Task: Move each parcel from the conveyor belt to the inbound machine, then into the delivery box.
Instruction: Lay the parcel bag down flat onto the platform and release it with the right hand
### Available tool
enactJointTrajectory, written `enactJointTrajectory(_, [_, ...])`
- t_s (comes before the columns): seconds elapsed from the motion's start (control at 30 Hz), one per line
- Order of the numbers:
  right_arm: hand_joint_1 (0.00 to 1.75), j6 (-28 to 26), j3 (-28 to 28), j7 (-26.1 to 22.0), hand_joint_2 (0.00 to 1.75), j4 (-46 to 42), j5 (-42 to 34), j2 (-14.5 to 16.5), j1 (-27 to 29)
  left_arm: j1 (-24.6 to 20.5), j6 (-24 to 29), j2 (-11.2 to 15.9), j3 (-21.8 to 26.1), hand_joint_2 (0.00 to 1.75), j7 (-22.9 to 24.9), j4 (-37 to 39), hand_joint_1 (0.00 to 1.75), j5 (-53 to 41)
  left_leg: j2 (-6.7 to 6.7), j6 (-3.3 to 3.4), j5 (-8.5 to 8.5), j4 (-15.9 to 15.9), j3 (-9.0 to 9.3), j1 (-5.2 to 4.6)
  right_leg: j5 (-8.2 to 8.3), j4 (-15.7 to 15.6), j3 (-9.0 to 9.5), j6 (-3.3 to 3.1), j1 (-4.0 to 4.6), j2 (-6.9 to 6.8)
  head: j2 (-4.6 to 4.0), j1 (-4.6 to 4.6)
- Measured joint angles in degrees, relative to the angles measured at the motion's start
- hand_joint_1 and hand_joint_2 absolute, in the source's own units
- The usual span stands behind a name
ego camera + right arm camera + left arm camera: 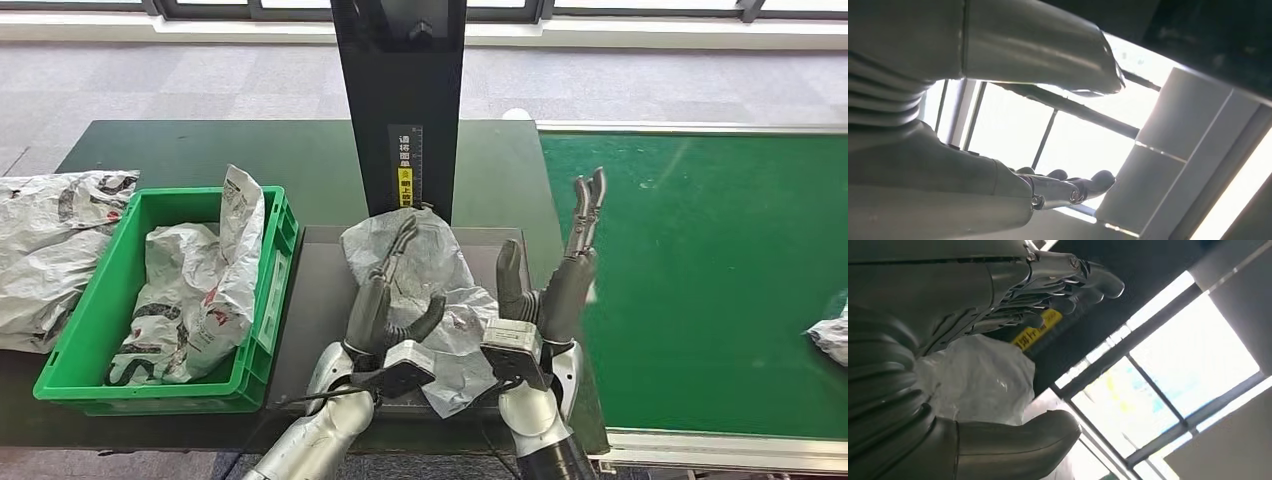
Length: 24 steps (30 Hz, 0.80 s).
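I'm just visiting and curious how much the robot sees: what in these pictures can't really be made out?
- Parcel on the machine tray: its near part sits behind the left hand and right hand in the head view.
- Parcel at the belt's right edge: cut off by the frame.
- Small print on the post's yellow label: too small.
- Bagged parcels left of the green box: cut off at the left edge.

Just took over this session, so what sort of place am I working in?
Likely a parcel-sorting station or a mock-up of one: a green conveyor belt, a black scanning stand over a tray, and a green crate holding bagged parcels.
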Motion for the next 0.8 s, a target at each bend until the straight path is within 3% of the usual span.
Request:
enactJointTrajectory(0.13, [0.0,0.0,-1.91,0.01,1.75,-2.2,0.14,-0.01,0.58,-2.23,-0.76,-0.86,-0.68,1.75,0.91,4.94,0.0,-2.52,0.16,0.0,0.01,0.0,0.06,0.0,0.05,0.01,-0.01,0.0,0.0,0.12,0.0,0.0])
enactJointTrajectory(0.43, [0.0,0.0,-4.83,0.0,1.75,-4.87,0.86,0.0,1.49,-8.26,0.34,-2.87,-1.57,1.75,12.0,18.65,0.0,-12.61,0.14,0.01,0.03,0.0,0.06,0.0,0.06,0.04,0.02,-0.02,0.0,0.1,0.0,0.0])
enactJointTrajectory(0.63, [0.0,0.0,-5.23,0.0,1.75,-5.34,0.76,0.0,1.61,-9.74,0.33,-3.29,-2.24,1.75,14.7,23.27,0.0,-14.52,0.17,0.01,0.02,0.0,0.06,0.0,0.05,0.03,0.01,-0.02,0.0,0.13,0.0,0.0])
enactJointTrajectory(0.8, [0.0,0.0,-5.29,0.0,1.75,-5.34,-0.44,-0.02,1.61,-10.87,-3.42,-3.35,-4.45,1.75,24.28,27.95,0.0,-23.06,0.18,0.01,0.02,0.0,0.06,0.0,0.05,0.04,0.02,-0.02,0.01,0.12,0.0,0.0])
